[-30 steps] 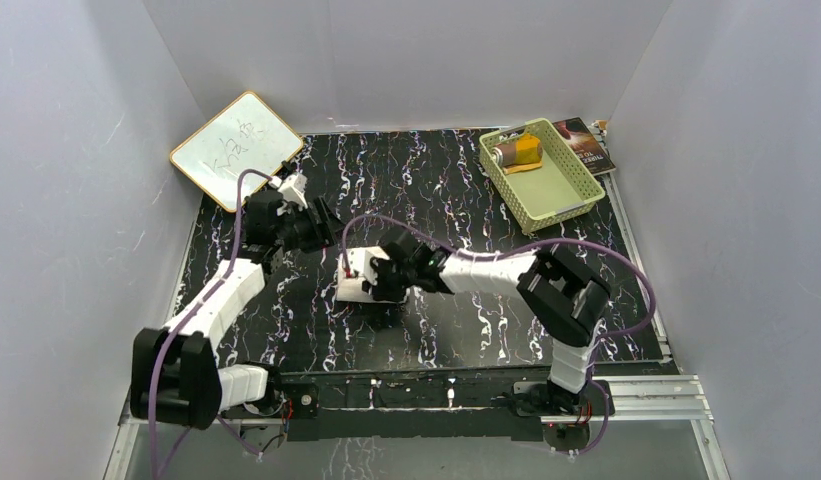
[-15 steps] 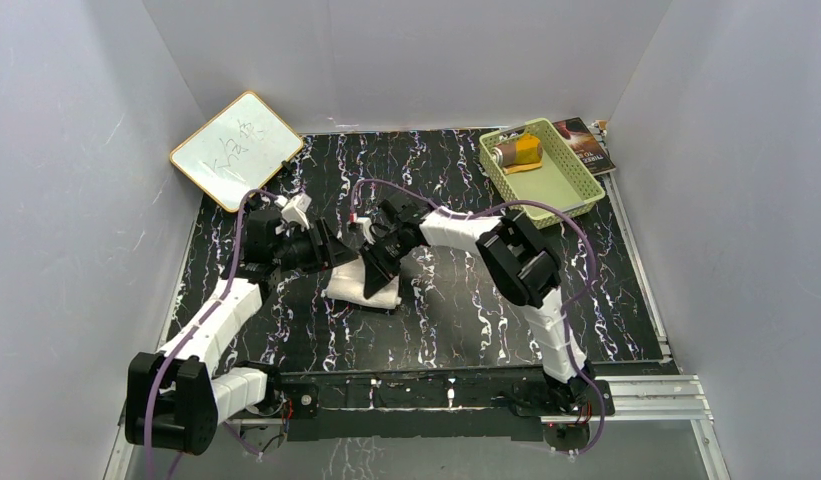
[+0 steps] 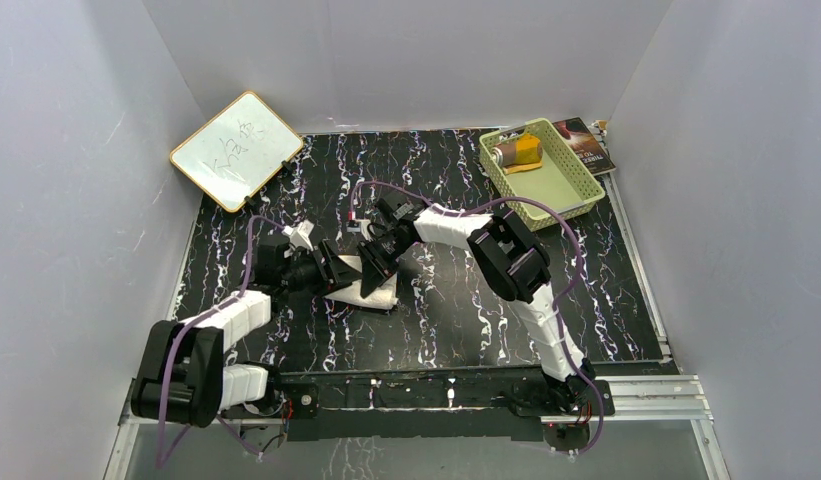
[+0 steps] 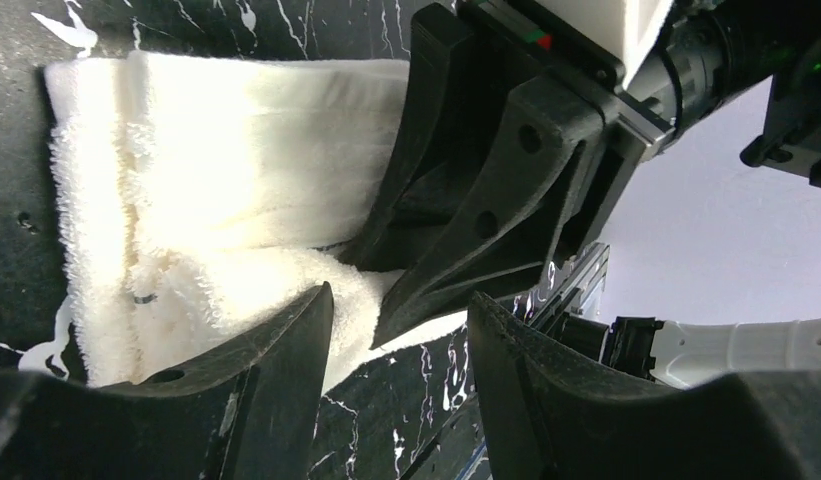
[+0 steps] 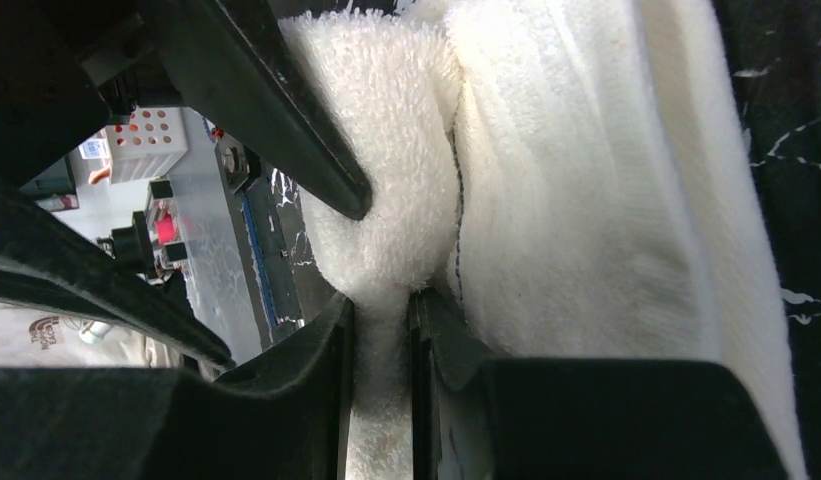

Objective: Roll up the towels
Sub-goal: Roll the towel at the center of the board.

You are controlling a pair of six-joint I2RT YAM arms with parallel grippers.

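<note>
I have my right tool (image 5: 381, 300) almost closed, its fingers (image 5: 316, 370) pinching a raised fold of the white towel (image 5: 586, 200) between them; the fold stands up out of the pinch, and the rest of the cloth spreads away flat to the right of the fingers in that tool's own camera; my left tool (image 4: 401, 300) stands roughly half open and grips nothing; one of its fingers (image 4: 266, 360) lies over the fluffy near edge of the towel, the other over bare desk (image 3: 456, 310), and between the two I see a corner of the cloth and the tip of the right tool; in the right wrist camera, a left finger touches the fold just ahead of the pinch; seen from above, the two tools meet tip to tip over the towel, the left one reaching in from its own side and the right one angled toward it from farther up the desk; the white towel lies directly under both tips, partly folded over itself; the orange towel (image 3: 524, 151) lies rolled up in the green basket (image 3: 554, 178), well beyond the right tool and well apart from both tools; a whiteboard (image 3: 236, 150) leans far ahead of the left tool
</note>
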